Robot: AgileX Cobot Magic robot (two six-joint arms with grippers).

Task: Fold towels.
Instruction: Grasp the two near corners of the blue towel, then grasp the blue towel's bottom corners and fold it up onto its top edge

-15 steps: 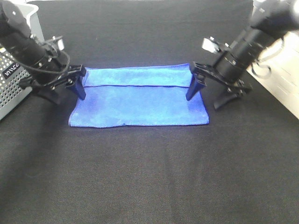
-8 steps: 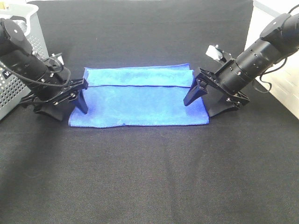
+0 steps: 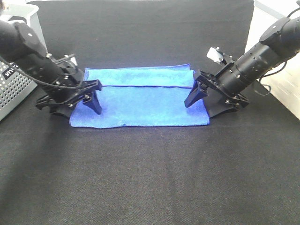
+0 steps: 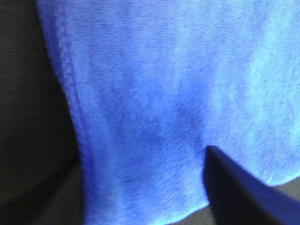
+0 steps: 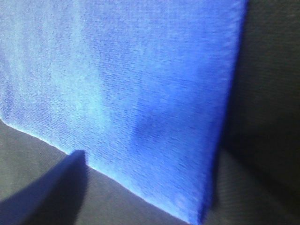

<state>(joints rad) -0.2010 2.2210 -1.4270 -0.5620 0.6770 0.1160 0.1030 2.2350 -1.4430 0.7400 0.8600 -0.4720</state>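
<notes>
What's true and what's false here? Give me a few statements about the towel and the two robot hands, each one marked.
1. The towel is blue. True.
2. It lies on a white table. False: the table is black.
3. The left hand and the right hand are both open. True.
4. The towel is rolled into a ball. False: it lies flat, with its far strip folded over.

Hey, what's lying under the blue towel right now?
The black tabletop shows all around the blue towel, so the towel rests on it. Anything directly beneath the cloth is covered.
</notes>
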